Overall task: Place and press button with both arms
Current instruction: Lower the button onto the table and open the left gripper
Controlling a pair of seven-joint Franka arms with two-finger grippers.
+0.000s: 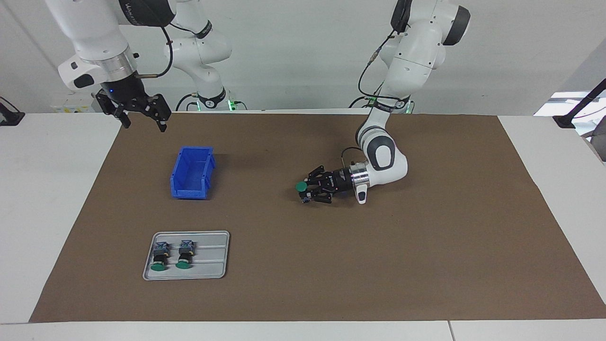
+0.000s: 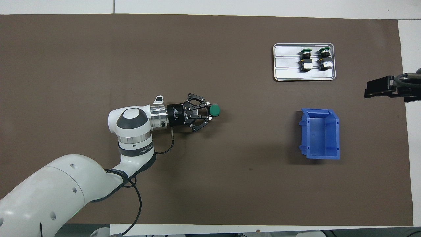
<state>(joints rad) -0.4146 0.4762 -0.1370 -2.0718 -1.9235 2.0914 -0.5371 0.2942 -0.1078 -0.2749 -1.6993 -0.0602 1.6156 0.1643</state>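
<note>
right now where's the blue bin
The blue bin sits on the brown mat toward the right arm's end, nearer the robots than the metal tray.

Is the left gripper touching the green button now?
Touching. In the overhead view the left gripper has its fingers closed on the button, whose green cap sticks out past the fingertips.

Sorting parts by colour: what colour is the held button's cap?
Green; the button in the left gripper shows best overhead.
</note>
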